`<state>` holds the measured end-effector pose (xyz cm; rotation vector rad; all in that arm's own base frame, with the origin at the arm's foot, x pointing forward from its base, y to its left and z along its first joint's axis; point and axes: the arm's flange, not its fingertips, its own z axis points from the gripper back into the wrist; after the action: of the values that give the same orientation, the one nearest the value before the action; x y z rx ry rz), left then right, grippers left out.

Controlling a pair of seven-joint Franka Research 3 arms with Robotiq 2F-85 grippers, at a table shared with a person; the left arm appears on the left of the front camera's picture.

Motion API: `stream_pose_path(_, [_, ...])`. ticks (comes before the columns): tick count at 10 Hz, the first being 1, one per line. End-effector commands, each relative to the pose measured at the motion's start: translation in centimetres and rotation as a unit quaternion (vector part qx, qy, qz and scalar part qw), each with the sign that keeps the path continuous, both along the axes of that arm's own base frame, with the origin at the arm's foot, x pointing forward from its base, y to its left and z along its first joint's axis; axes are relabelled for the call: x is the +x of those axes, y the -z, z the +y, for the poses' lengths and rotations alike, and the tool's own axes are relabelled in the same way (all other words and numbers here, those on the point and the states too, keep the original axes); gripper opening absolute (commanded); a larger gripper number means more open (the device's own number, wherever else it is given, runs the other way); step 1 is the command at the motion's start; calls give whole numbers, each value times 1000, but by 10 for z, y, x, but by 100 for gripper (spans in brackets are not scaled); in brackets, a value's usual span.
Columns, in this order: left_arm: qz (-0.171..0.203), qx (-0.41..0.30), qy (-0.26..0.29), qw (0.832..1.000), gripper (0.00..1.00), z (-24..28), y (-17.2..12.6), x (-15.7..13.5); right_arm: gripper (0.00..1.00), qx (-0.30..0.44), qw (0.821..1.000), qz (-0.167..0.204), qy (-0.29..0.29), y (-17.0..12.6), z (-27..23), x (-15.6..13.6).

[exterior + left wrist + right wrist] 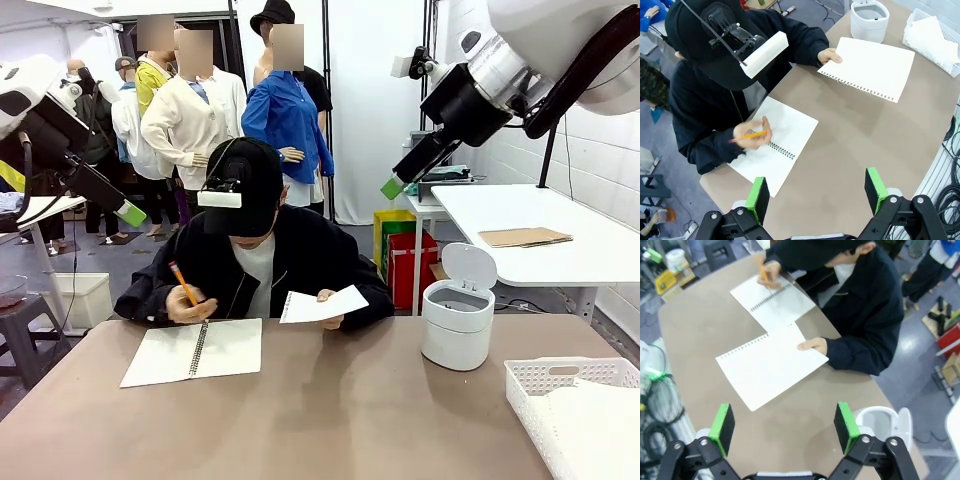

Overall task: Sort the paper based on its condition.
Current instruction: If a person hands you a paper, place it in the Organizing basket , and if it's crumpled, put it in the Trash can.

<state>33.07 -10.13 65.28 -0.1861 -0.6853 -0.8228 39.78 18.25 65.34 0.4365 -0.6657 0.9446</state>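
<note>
Two claws: the left claw point(817, 192) and the right claw point(784, 426) hang high above the bench point(330, 420). Each has its green pads spread wide with nothing between them.
Basket: a white slotted basket point(530, 385) sits at the near corner of the bench on the robot's right. It seems to hold white sheets already, though the pile is too washed-out to be sure.
Bin: a small white bin point(458, 320) with its lid tipped up stands beyond the basket on the same side, apart from it.
Notebook: a spiral notebook point(195, 352) lies open near the far edge on the robot's left. The person writes in it with a pencil point(183, 283).
Paper: one loose sheet of paper point(870, 67) is held by one edge in the person's other hand point(829, 56). It sits between notebook and bin, with its perforated edge on the notebook side.
Condition: from both wrist views the sheet looks flat and uncreased.
Step in hand: by my reading, a sheet is being offered and the right claw has just started for it, so sorting this sheet has only just begun.
Next move: the right claw, which looks down on the sheet, needs to descend. It should pinch a free edge well clear of the person's fingers, then carry the sheet to the basket if smooth sheets belong there.
Risk: a thin sheet may buckle or slip from a shallow pinch.
</note>
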Motion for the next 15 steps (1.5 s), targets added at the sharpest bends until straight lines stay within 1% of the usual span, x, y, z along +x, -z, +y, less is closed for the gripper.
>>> stream_pose_path(1, [2,1,-8,1000,100,-1,0,-1,100,78,992,89,38,0,0,28])
stream_pose_path(2, [2,1,-8,1000,100,-1,0,-1,100,107,982,141,63,5,-6,36])
stream_pose_path(3, [2,1,-8,1000,100,-1,0,-1,100,122,974,176,76,16,-9,45])
stream_pose_path(5, [2,1,-8,1000,100,-1,0,-1,100,134,955,245,100,39,-12,71])
stream_pose_path(6, [2,1,-8,1000,100,-1,0,-1,100,137,940,289,122,49,-9,74])
stream_pose_path(7, [2,1,-8,1000,100,-1,0,-1,100,140,922,334,140,56,-10,74])
stream_pose_path(8, [2,1,-8,1000,100,-1,0,-1,100,161,890,396,162,70,-11,81])
stream_pose_path(10, [2,1,-8,1000,100,-1,0,-1,100,195,838,469,201,103,-13,95])
stream_pose_path(11, [2,1,-8,1000,100,-1,0,-1,100,206,815,500,207,117,-13,91])
stream_pose_path(12, [2,1,-8,1000,100,-1,0,-1,100,221,795,520,222,130,-14,88])
stream_pose_path(13, [2,1,-8,1000,100,-1,0,-1,100,221,788,524,234,142,-16,89])
stream_pose_path(14, [2,1,-8,1000,100,-1,0,-1,100,214,801,512,225,144,-16,89])
stream_pose_path(15, [2,1,-8,1000,100,-1,0,-1,100,204,802,517,219,139,-18,93])
